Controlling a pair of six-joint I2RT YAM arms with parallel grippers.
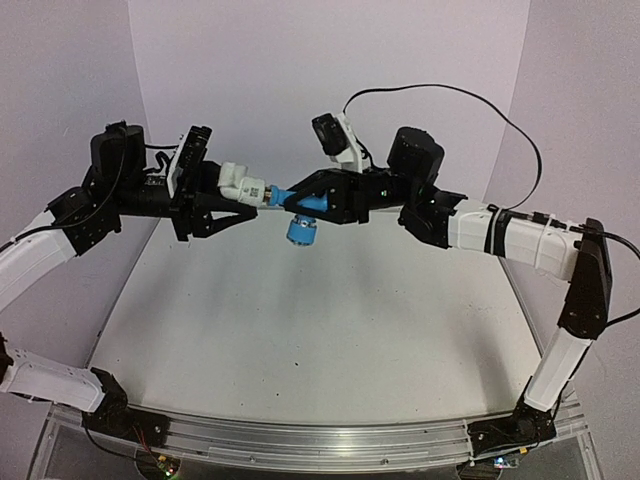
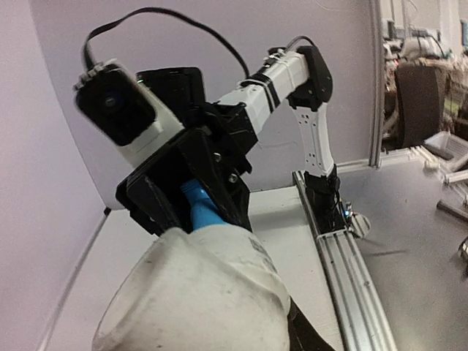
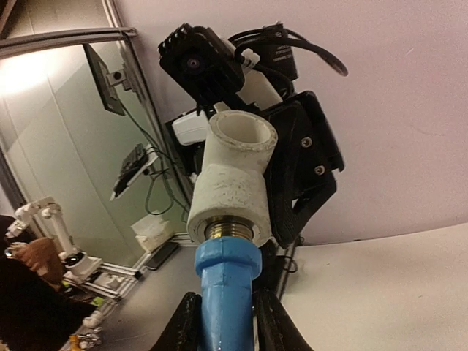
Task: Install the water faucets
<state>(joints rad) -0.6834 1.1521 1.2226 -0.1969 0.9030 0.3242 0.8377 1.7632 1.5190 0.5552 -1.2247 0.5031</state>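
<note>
The water faucets are held in mid-air between both arms. My right gripper (image 1: 312,203) is shut on the blue tap (image 1: 300,206), and the tap's round end (image 1: 300,232) hangs below. In the right wrist view the fingers (image 3: 183,325) clamp the blue tap (image 3: 227,281), whose brass thread sits in the mouth of the white fitting (image 3: 232,183). My left gripper (image 1: 228,192) is closing on that white fitting (image 1: 244,186). In the left wrist view the white fitting (image 2: 205,292) fills the foreground and hides my own fingers. The blue tap (image 2: 197,208) pokes out beyond it.
Below both arms lies the white table (image 1: 300,320), with purple walls behind it. An aluminium rail (image 1: 320,440) runs along the near edge. A black cable (image 1: 450,95) loops over the right arm. Outside the enclosure are a desk and equipment (image 3: 139,168).
</note>
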